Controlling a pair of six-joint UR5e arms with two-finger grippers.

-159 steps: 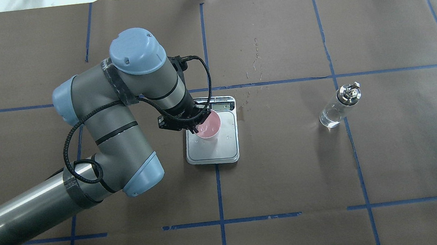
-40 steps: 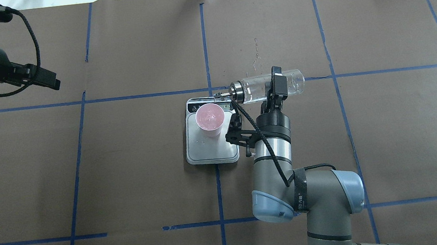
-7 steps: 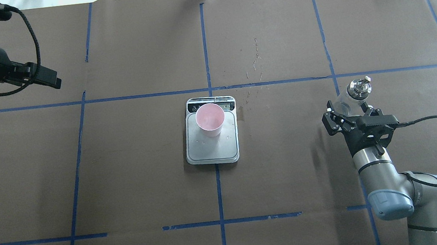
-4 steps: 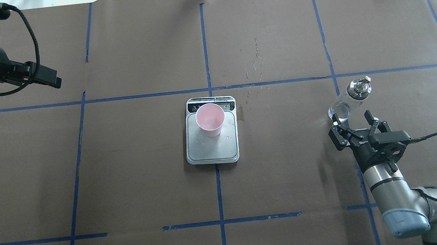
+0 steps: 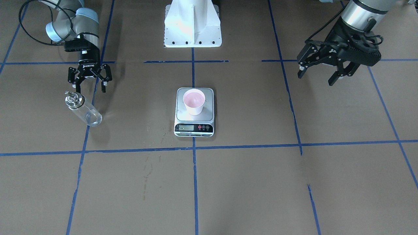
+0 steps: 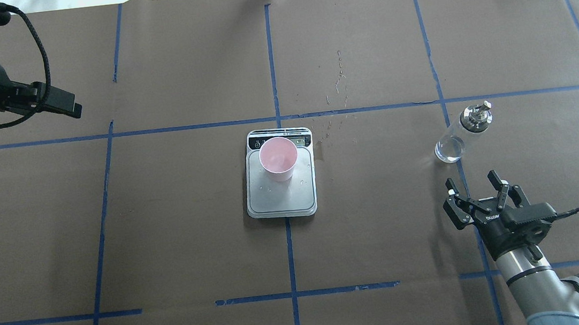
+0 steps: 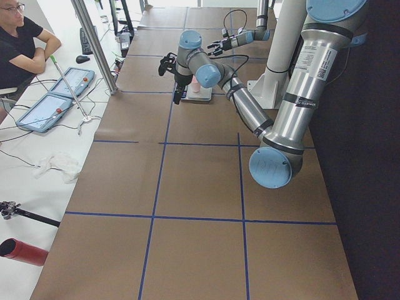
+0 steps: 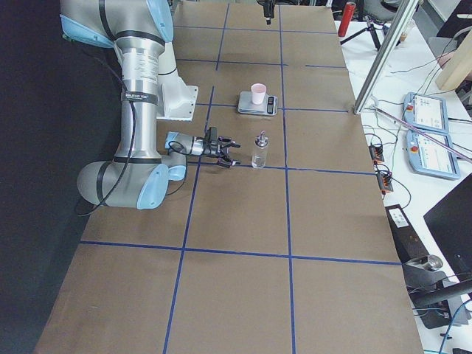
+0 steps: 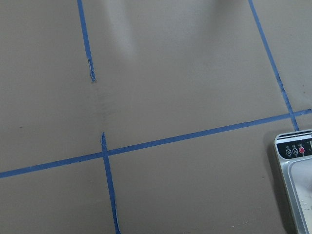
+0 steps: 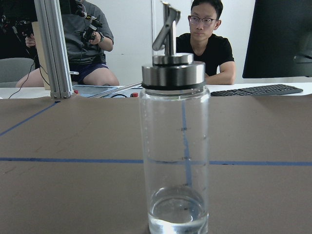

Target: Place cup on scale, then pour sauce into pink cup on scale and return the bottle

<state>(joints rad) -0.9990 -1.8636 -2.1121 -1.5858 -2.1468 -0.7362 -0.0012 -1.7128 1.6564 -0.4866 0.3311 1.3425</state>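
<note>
The pink cup (image 5: 193,101) (image 6: 278,158) stands upright on the scale (image 5: 195,128) (image 6: 282,200) at the table's middle, toward its display end. The clear glass bottle (image 6: 458,136) (image 5: 83,110) with its silver spout cap stands upright on the table's right side, with a little liquid at the bottom. My right gripper (image 6: 472,182) (image 5: 91,88) is open and empty, a short way in front of the bottle and clear of it. The bottle fills the right wrist view (image 10: 175,146). My left gripper (image 5: 315,78) is open and empty, high over the table's left side. The left wrist view shows a corner of the scale (image 9: 297,165).
Brown paper with a blue tape grid covers the table. Small drips and stains (image 6: 338,87) lie beyond and right of the scale. The white robot base plate (image 5: 192,23) sits at the near edge. Operators (image 10: 204,34) sit past the far edge.
My right gripper has drawn back from the bottle toward the robot's base, open, leaving the bottle standing upright. The cup and scale have not moved; my left arm has risen and moved away from them.
</note>
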